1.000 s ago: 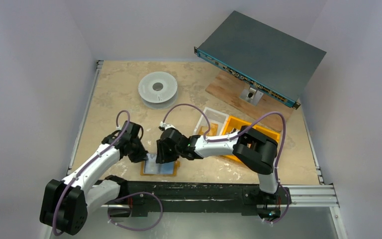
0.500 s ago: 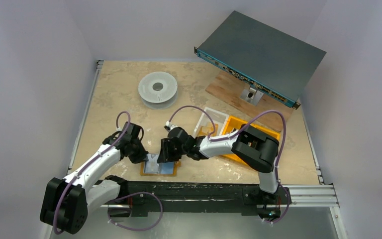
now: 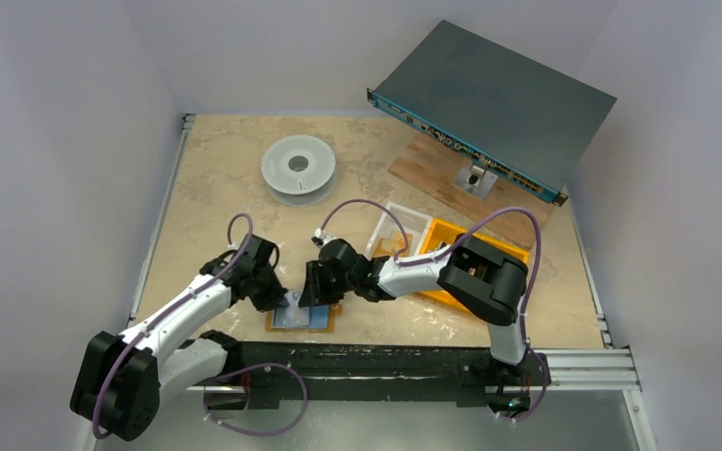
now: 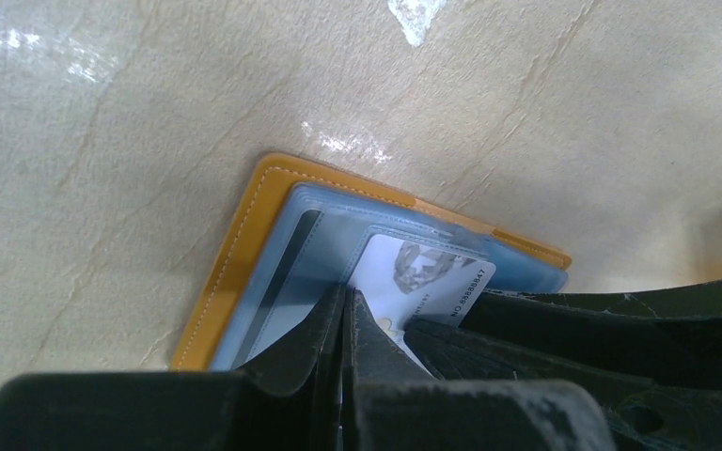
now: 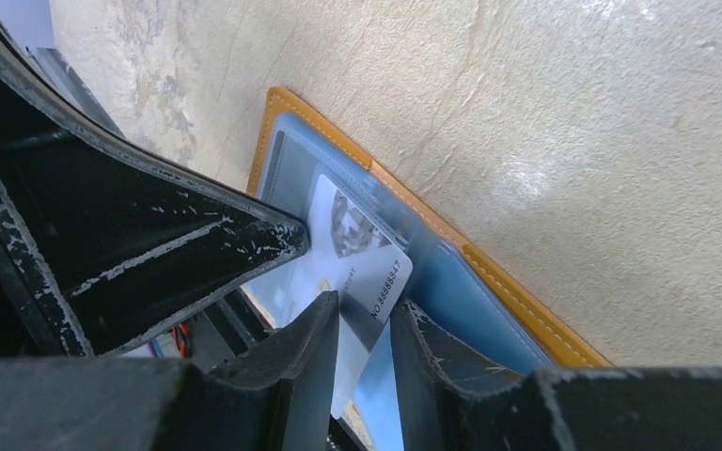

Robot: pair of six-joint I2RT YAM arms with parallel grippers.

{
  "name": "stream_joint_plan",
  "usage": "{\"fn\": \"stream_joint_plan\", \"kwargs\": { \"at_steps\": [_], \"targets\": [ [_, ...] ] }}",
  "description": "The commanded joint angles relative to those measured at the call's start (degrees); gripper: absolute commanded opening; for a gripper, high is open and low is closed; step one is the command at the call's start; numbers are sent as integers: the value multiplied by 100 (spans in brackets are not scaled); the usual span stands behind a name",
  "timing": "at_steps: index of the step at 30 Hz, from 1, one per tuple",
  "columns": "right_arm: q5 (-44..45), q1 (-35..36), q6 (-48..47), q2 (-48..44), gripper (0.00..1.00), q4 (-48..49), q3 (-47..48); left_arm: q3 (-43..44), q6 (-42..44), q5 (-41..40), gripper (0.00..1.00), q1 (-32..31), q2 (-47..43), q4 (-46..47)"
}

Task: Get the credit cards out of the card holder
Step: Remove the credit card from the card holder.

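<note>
— What have you got on the left?

— My left gripper (image 3: pixel 286 300) is down at the near middle of the table (image 3: pixel 209 193). Its 2 fingers are pressed together, tips on the clear blue sleeve of the card holder (image 3: pixel 302 319). Far behind it lies a white spool (image 3: pixel 298 166).

— And the holder itself?

— It lies flat and open near the table's near edge, between my 2 grippers, with its orange border showing around the sleeve. 1 white card (image 5: pixel 362 252) pokes out of a pocket, printed side up.

— The right side?

— My right gripper (image 3: pixel 319 292) touches the holder from the right. On its wrist camera the fingers stand apart with the card across the gap. I cannot tell whether they bite on it.

— Further right?

— A clear tray (image 3: pixel 406 222), then an orange bin (image 3: pixel 437 233) behind my right arm, and at the far right a grey metal box (image 3: pixel 498 99) propped on a wooden board (image 3: pixel 425 162).
</note>
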Motion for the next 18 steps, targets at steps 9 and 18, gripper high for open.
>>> {"fn": "stream_joint_plan", "kwargs": {
  "at_steps": [9,18],
  "targets": [
    [-299,-195,106,-317,25,341,-691,-260,-638,48,0,-219,-231,-156],
    [-483,-221,212,-657,28,614,-1037,-371,-1005,-84,0,-352,-370,-254]
  ]
}}
